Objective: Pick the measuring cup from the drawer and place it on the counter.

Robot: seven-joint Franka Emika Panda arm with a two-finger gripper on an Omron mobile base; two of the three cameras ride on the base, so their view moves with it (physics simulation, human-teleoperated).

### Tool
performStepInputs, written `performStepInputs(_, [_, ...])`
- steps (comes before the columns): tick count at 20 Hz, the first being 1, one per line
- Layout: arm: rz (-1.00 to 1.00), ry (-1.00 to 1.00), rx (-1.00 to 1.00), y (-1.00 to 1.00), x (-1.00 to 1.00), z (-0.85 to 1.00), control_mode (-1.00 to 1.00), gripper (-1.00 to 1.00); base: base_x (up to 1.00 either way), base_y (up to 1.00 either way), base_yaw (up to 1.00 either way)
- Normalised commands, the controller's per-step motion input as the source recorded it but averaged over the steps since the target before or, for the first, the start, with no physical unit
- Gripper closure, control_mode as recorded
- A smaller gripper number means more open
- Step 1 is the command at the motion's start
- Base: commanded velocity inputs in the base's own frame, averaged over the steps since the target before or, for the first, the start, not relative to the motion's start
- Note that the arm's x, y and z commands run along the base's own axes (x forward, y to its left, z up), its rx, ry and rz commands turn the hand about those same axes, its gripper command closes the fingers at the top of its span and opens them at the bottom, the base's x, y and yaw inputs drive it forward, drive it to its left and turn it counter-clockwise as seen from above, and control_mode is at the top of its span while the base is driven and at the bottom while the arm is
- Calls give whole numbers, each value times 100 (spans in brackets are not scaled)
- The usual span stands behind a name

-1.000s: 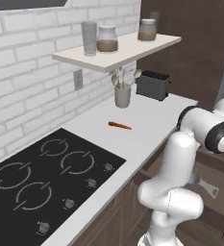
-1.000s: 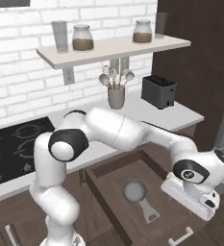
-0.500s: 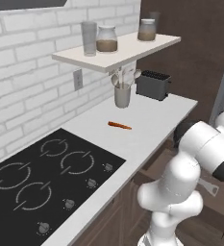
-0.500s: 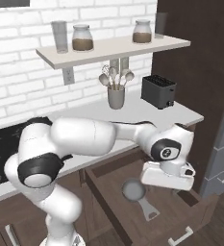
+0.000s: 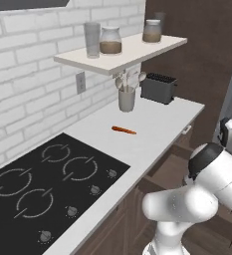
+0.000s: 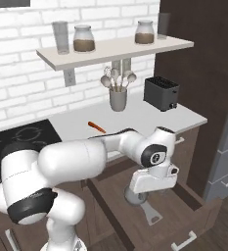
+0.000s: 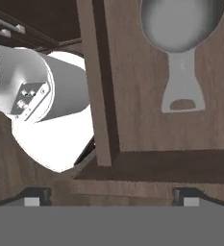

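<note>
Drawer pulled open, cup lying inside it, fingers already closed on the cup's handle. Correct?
Not quite. The hand view shows the fingers spread wide and holding nothing; the cup lies apart from them on the floor of the open drawer. The rest is right.

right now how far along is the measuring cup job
Done: the drawer stands pulled open, with the measuring cup lying on its floor. In hand: the hand hangs open above the cup, gripping nothing. Left: lower onto the cup, grip it, lift it out, and set it on the counter.
</note>
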Motion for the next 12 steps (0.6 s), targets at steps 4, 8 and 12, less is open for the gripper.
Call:
performStepInputs(4, [0, -16, 34, 34, 20, -27, -100, -100, 0, 0, 0])
performStepInputs(8, [0, -17, 16, 18, 56, -11, -100, -100, 0, 0, 0])
performStepInputs(12, [0, -1, 0, -2, 56, -11, -100, -100, 0, 0, 0])
